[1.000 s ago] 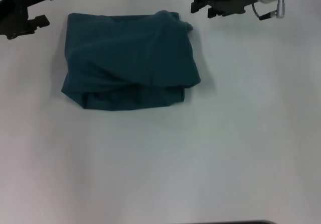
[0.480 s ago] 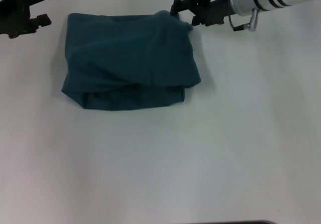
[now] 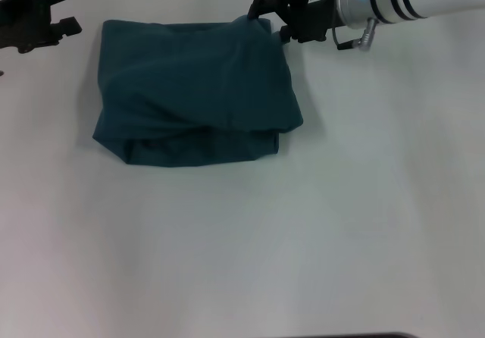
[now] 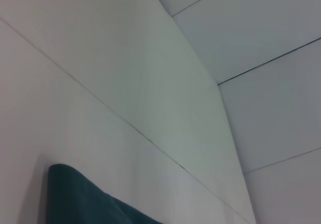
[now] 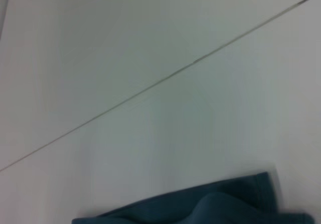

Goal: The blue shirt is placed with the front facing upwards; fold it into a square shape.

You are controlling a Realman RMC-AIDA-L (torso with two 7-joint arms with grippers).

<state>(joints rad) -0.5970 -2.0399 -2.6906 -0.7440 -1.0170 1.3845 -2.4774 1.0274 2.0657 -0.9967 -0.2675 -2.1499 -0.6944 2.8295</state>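
With the blue shirt [image 3: 195, 95] already lying folded into a rough rectangle on the table [image 3: 318, 224], my right gripper [image 3: 267, 18], fingers spread open, straddles its far right corner, ready to pinch, while my left gripper [image 3: 64, 6] waits open beyond the far left corner.

You are looking down from the head camera onto the whole bench [image 3: 318, 239], with the blue shirt [image 3: 197, 95] lying toward its far side. Both wrist cameras are sitting low and close, looking across the bench toward the wall. Each is catching only an edge of the shirt, which the head view is showing whole.
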